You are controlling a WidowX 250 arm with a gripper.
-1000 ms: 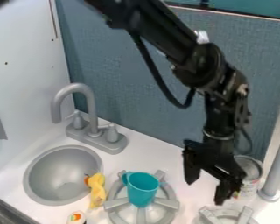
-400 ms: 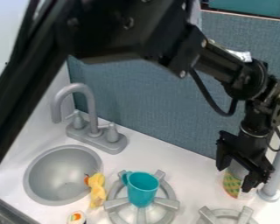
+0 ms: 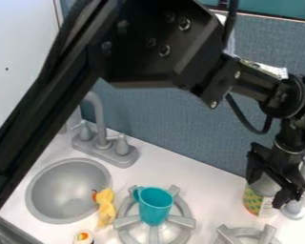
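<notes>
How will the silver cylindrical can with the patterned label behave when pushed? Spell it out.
The silver can looks like stiff metal, so it should barely flex. Its curved wall would probably roll if tipped onto its side. The smooth-looking patterned label may slide; weight I can't judge.

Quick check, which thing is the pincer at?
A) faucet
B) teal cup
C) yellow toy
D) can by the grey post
D: the pincer is down at the can, next to the grey post, while the teal cup stands apart on the burner.
</notes>
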